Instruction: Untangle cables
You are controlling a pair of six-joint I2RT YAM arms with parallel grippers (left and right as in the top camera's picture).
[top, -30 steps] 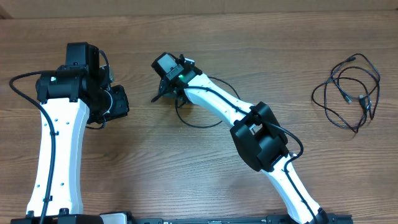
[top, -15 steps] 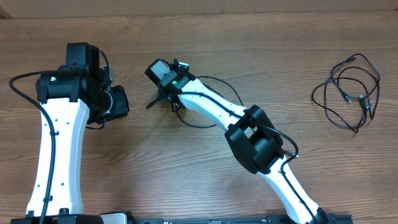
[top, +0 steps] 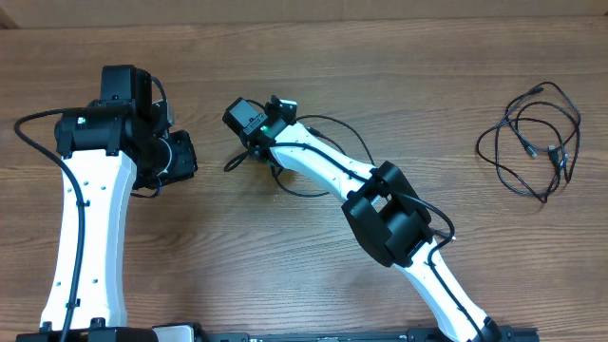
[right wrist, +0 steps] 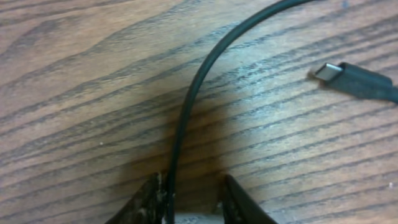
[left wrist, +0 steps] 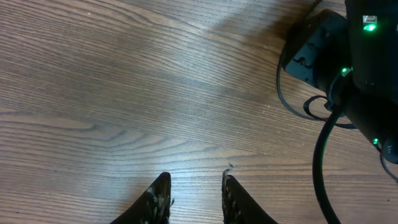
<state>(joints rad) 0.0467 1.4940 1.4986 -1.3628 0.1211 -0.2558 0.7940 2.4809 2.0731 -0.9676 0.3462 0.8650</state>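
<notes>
Wood-grain tabletop (top: pixel 399 66) fills all views. One thin black flexible cord (right wrist: pixel 186 106) runs between the spread jaws of the right gripper (right wrist: pixel 189 199), against one finger, unpinched. Its small plug end (right wrist: pixel 351 79) lies upper right. Left gripper (left wrist: pixel 194 196) jaws stand apart, empty. A loose bundle of thin black cords (top: pixel 554 154) lies far right in the overhead view.

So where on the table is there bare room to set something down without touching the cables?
One free patch lies between the right arm and the cable bundle at the far right. The widest bare wood lies between the left arm and the right arm, toward the near edge. It is crowded around the cable under the right arm's jaws.
</notes>
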